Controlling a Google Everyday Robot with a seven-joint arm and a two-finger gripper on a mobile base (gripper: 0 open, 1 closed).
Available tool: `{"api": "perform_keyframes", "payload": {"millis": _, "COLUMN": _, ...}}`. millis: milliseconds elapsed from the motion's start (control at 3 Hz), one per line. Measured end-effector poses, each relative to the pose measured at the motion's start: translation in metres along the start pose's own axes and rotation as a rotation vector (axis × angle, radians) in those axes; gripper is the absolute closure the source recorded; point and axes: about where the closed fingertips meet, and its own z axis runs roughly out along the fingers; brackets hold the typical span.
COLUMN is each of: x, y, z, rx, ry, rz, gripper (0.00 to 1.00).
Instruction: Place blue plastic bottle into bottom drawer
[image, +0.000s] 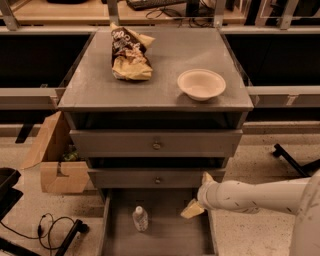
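Note:
The blue plastic bottle (140, 219) stands upright inside the open bottom drawer (172, 240), left of its middle, with its white cap up. My gripper (199, 194) is at the drawer's right side, just below the middle drawer's front, well right of the bottle and not touching it. Its two pale fingers (193, 209) are spread apart with nothing between them. The white arm reaches in from the right.
A chip bag (128, 52) and a white bowl (201, 83) sit on the cabinet top (100, 87). Two closed drawers with round knobs (156, 145) are above. A cardboard box (55, 160) and cables (47, 227) lie on the floor at left.

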Motion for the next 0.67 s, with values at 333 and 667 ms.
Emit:
{"api": "perform_keyframes", "payload": {"millis": 333, "x": 0.02, "y": -0.012, "z": -0.022, "rx": 0.026, "ry": 0.086, "rz": -0.057, "gripper": 0.0}}
{"api": "perform_keyframes", "payload": {"millis": 667, "x": 0.035, "y": -0.029, "z": -0.059, "rx": 0.042, "ry": 0.192, "rz": -0.138, "gripper": 0.0}}
